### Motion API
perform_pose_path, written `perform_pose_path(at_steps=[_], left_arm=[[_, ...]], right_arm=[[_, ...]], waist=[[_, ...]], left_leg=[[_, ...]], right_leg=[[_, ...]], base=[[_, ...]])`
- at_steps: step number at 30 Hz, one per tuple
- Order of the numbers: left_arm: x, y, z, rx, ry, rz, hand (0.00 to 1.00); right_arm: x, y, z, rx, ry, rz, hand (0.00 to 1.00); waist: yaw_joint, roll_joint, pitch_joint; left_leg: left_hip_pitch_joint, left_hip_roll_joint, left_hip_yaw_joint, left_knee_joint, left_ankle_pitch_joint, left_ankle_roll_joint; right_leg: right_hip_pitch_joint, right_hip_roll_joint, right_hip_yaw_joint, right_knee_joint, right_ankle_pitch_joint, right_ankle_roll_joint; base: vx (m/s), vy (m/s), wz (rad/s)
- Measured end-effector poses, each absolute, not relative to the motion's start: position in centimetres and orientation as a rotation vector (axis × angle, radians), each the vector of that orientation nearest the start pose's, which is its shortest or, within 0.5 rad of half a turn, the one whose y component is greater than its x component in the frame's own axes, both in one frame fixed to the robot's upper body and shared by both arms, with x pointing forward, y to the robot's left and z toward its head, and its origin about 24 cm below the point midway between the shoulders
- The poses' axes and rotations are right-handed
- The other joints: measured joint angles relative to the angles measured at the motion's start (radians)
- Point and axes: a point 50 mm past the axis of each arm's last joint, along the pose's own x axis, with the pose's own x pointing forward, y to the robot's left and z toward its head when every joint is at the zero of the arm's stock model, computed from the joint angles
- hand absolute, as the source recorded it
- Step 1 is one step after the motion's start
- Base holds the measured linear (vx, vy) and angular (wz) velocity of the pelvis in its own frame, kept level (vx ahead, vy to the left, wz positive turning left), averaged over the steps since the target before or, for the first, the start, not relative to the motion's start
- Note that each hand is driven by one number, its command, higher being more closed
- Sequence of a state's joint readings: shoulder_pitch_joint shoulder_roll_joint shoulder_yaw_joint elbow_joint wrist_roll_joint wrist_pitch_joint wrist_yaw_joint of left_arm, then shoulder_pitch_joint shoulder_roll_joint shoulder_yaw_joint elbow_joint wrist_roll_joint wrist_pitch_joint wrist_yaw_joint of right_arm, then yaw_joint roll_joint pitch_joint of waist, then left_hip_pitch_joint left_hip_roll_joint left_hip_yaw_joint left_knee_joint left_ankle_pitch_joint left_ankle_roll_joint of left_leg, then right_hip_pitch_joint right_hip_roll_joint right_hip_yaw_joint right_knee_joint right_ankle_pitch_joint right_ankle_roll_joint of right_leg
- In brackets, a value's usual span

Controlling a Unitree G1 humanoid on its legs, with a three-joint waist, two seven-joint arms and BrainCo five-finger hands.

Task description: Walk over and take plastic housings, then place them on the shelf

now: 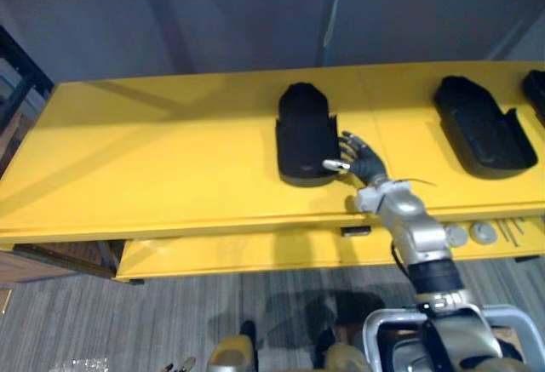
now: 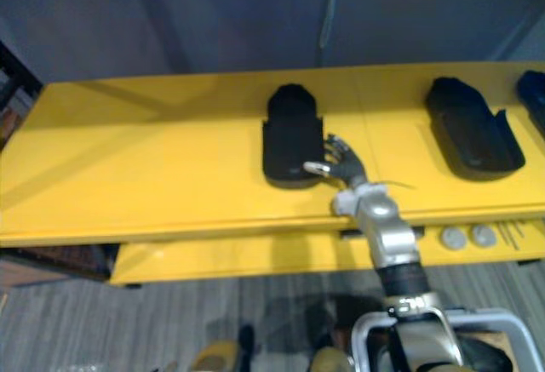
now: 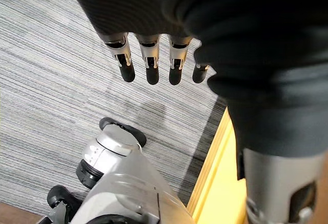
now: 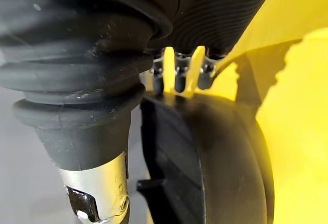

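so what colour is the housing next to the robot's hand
The housing is plain black; it shows best in the left eye view.

Open shelf (image 1: 153, 159) left of housing (image 1: 304, 138), second housing (image 1: 481, 125) right.

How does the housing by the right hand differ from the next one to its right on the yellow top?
The middle housing lies square to the front edge of the yellow top; the right housing lies skewed. The right hand is against the side of the middle housing; the right housing lies untouched. Both are black, rounded at the far end, hollow side up.
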State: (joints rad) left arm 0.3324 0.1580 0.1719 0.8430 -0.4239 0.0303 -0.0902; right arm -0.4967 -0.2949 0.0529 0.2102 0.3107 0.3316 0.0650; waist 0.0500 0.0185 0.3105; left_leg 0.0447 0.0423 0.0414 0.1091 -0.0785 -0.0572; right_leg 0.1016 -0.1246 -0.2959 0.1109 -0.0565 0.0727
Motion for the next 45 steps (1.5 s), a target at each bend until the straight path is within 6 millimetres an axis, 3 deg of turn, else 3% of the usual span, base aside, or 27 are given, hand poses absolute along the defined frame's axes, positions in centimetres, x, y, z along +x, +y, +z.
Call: perform_pose_path(at_steps=[9,15,18,20,22,24,25,27,30,33,35,38,41,45], left_arm=[[4.2,23.7,-15.1,-0.352,1.052,0.448,0.0],[4.3,23.2,-15.2,-0.336,1.06,0.416,0.0],[4.3,23.3,-15.1,-0.332,1.047,0.419,0.0],[4.4,23.3,-15.1,-0.324,1.024,0.423,0.0],[4.3,23.3,-15.1,-0.318,1.009,0.433,0.0],[4.1,23.2,-15.2,-0.319,1.003,0.438,0.0],[4.1,23.2,-15.2,-0.317,1.002,0.44,0.0],[3.8,23.2,-15.2,-0.314,1.001,0.447,0.0],[3.6,23.3,-15.2,-0.318,0.981,0.472,0.0],[2.9,23.1,-15.2,-0.314,0.979,0.516,0.0],[2.6,22.8,-15.3,-0.343,0.959,0.577,0.0],[2.5,22.3,-15.4,-0.34,0.966,0.579,0.0],[2.7,22.3,-15.3,-0.323,0.966,0.563,0.0],[3.1,22.3,-15.2,-0.314,0.947,0.559,0.0]], right_arm=[[34.2,-16.0,10.9,-0.014,0.071,0.155,0.0],[34.1,-17.2,11.2,-0.194,-0.026,-0.078,0.0],[33.7,-18.3,13.6,-0.278,-0.24,-0.253,0.0],[32.4,-18.6,16.4,-0.289,-0.448,-0.342,0.0],[29.8,-18.3,19.2,-0.263,-0.684,-0.378,0.0],[26.7,-18.3,20.4,-0.237,-0.839,-0.369,0.0],[26.3,-18.3,20.4,-0.243,-0.852,-0.366,0.0],[24.7,-18.8,20.1,-0.261,-0.86,-0.347,0.0],[22.3,-21.2,18.1,-0.264,-0.764,-0.371,0.0],[20.0,-23.9,15.1,-0.199,-0.617,-0.433,0.0],[17.5,-25.3,12.6,-0.121,-0.517,-0.493,0.0],[14.8,-25.9,10.3,-0.077,-0.438,-0.542,0.0],[13.4,-26.3,9.0,-0.026,-0.444,-0.575,0.0],[12.8,-26.3,8.6,-0.017,-0.455,-0.56,0.0]], waist=[[-0.003,-0.017,-0.008],[0.003,-0.017,-0.008],[0.002,-0.017,-0.008],[-0.003,-0.018,-0.008],[-0.008,-0.02,-0.01],[-0.022,-0.024,-0.015],[-0.025,-0.026,-0.016],[-0.033,-0.035,-0.022],[-0.048,-0.043,-0.039],[-0.078,-0.05,-0.061],[-0.116,-0.045,-0.083],[-0.147,-0.034,-0.095],[-0.173,-0.03,-0.099],[-0.178,-0.021,-0.103]], left_leg=[[0.007,-0.003,0.0,-0.033,0.02,-0.003],[0.004,-0.005,0.0,-0.033,0.021,-0.002],[0.001,-0.002,0.002,-0.033,0.021,-0.002],[-0.004,0.0,0.005,-0.033,0.021,-0.001],[-0.01,0.004,0.019,-0.034,0.02,-0.001],[-0.007,0.006,0.025,-0.037,0.02,0.0],[-0.006,0.006,0.026,-0.038,0.02,0.0],[0.012,0.009,0.048,-0.049,0.019,0.0],[0.028,0.01,0.074,-0.061,0.013,0.004],[0.046,0.009,0.108,-0.079,0.01,0.006],[0.048,0.008,0.123,-0.087,0.008,0.008],[0.065,0.01,0.157,-0.09,-0.003,0.004],[0.08,0.011,0.179,-0.096,-0.006,0.003],[0.087,0.011,0.188,-0.101,-0.006,0.003]], right_leg=[[-0.012,-0.009,-0.004,0.0,0.001,0.001],[-0.012,-0.01,-0.003,-0.001,0.002,0.002],[-0.015,-0.009,-0.001,-0.003,0.003,0.0],[-0.021,0.0,0.003,-0.006,0.005,-0.003],[-0.033,0.003,0.018,-0.012,0.011,-0.005],[-0.033,0.005,0.023,-0.016,0.011,-0.005],[-0.033,0.005,0.024,-0.016,0.011,-0.005],[-0.033,0.006,0.045,-0.017,0.011,-0.005],[-0.034,0.006,0.069,-0.019,0.012,-0.003],[-0.042,0.007,0.101,-0.022,0.014,0.0],[-0.05,0.006,0.113,-0.026,0.016,0.004],[-0.053,0.01,0.144,-0.028,0.017,0.006],[-0.056,0.015,0.168,-0.028,0.017,0.006],[-0.057,0.015,0.173,-0.028,0.017,0.007]], base=[[0.0,0.0,0.0],[0.0,0.0,0.0],[0.0,0.0,0.0],[0.0,-0.015,-0.05],[0.02,-0.008,-0.17],[0.02,-0.002,-0.1],[0.01,-0.006,-0.1],[0.0,0.014,-0.25],[-0.01,0.019,-0.27],[0.01,0.026,-0.29],[0.04,0.024,-0.21],[0.05,0.033,-0.3],[0.03,0.019,-0.25],[0.01,0.005,-0.06]])
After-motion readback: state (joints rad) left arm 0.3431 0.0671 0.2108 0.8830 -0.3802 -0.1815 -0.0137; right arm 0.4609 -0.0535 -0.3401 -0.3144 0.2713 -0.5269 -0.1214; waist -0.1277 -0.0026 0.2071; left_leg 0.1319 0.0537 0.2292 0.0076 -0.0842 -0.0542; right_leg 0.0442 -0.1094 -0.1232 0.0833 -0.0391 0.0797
